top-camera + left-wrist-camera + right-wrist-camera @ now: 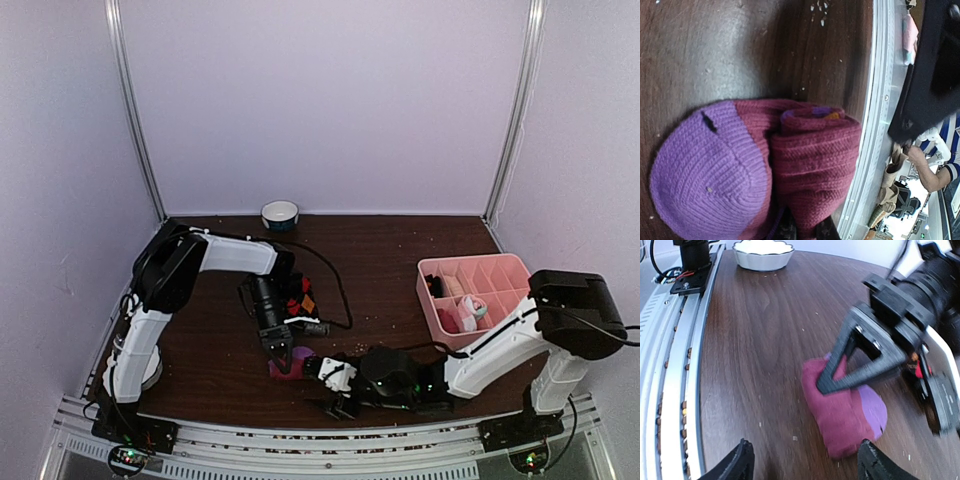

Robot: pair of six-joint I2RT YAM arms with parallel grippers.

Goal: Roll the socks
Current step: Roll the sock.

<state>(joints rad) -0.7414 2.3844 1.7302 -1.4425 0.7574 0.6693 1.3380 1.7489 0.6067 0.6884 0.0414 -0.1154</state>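
1. At the near edge of the worktop point(390, 265), just ahead of the metal rail point(670, 390), lies the purple-magenta sock point(765, 170). It is folded over itself into a thick bundle, with the lilac toe on one side and the dark red part doubled beside it.
2. Only a small spot of orange shows inside the fold; the rest of that end is hidden.
3. The left claw point(824, 386) comes down on this sock, its fingers together at the tip and clamped on the red fabric. In its own wrist view only the dark finger ends show, cut off at the bottom edge.
4. The right claw point(807, 462) stands low over the worktop, near the sock but not touching it. Its fingers are wide apart with nothing between them, and only their tips are in its own view.
5. The argyle sock point(303, 300) lies further back, mostly covered by the left arm — only bits of black, red and orange show, so I cannot tell its shape.
6. A pink tray point(480, 262) with compartments stands at the right, well apart. A pale rolled bundle point(470, 310) sits in one near compartment.
7. A white bowl point(280, 214) stands at the back edge; what it holds I cannot tell.
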